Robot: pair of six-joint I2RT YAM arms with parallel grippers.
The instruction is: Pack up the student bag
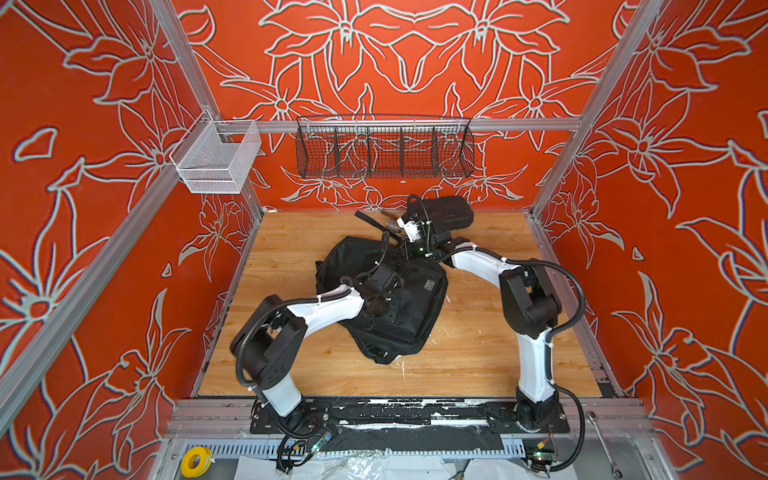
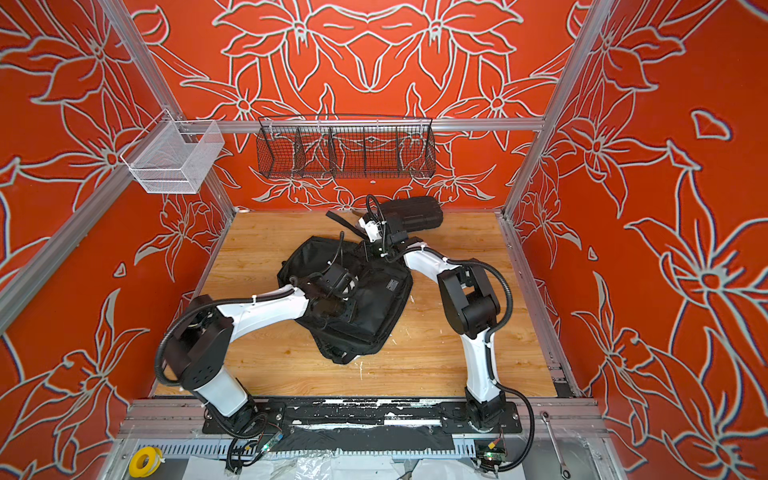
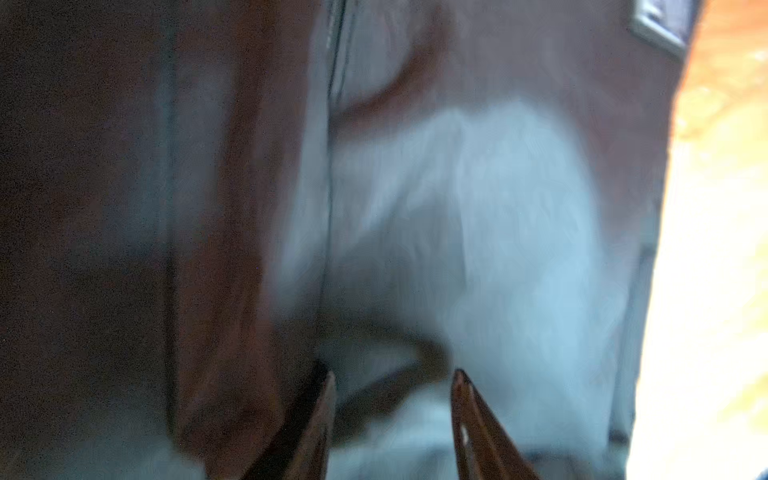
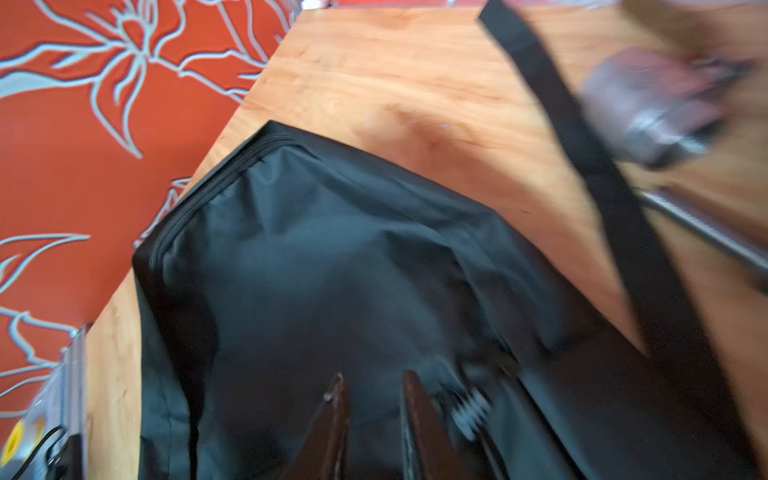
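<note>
The student bag (image 1: 409, 316) (image 2: 370, 320), a soft black backpack with a small label patch (image 1: 429, 284), lies crumpled in the middle of the wooden table. My left gripper (image 1: 397, 286) (image 3: 394, 374) presses down onto the bag's middle. Its fingers stand apart with blurred black fabric in front of them, so it is open. My right gripper (image 1: 404, 254) (image 4: 372, 376) sits at the bag's far edge. Its fingers are close together over the fabric (image 4: 316, 266), with a zip pull (image 4: 469, 411) just beside them. Blur hides whether they pinch the fabric.
A rigid black ribbed case (image 1: 451, 216) (image 2: 415, 214) lies at the back edge, and a loose black strap (image 1: 368, 220) (image 4: 582, 158) and a small purplish object (image 4: 648, 99) lie beside it. A black wire basket (image 1: 384, 151) and a white mesh basket (image 1: 216, 160) hang on the rails.
</note>
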